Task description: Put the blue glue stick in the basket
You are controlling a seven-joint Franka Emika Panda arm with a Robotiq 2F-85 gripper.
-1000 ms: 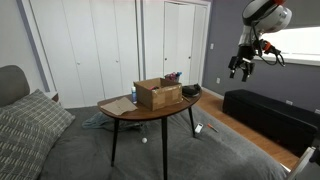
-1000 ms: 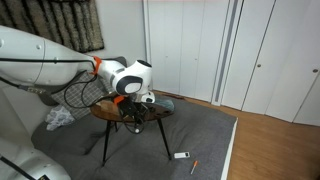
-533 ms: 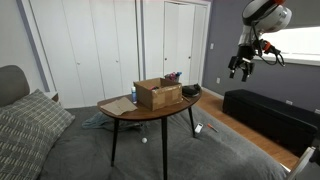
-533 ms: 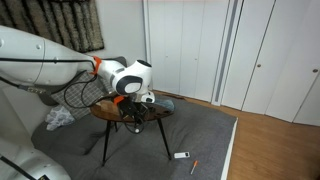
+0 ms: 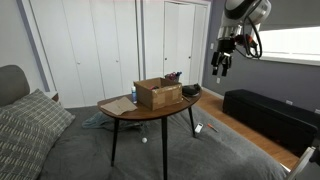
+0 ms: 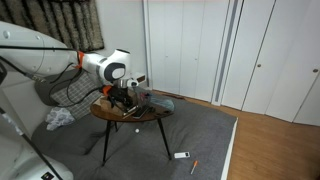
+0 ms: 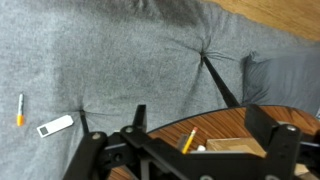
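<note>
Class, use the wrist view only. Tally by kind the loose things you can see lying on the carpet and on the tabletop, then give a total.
Pen-like sticks: 2
White flat block: 1
Cardboard box: 1
Small white object: 1
Total: 5
</note>
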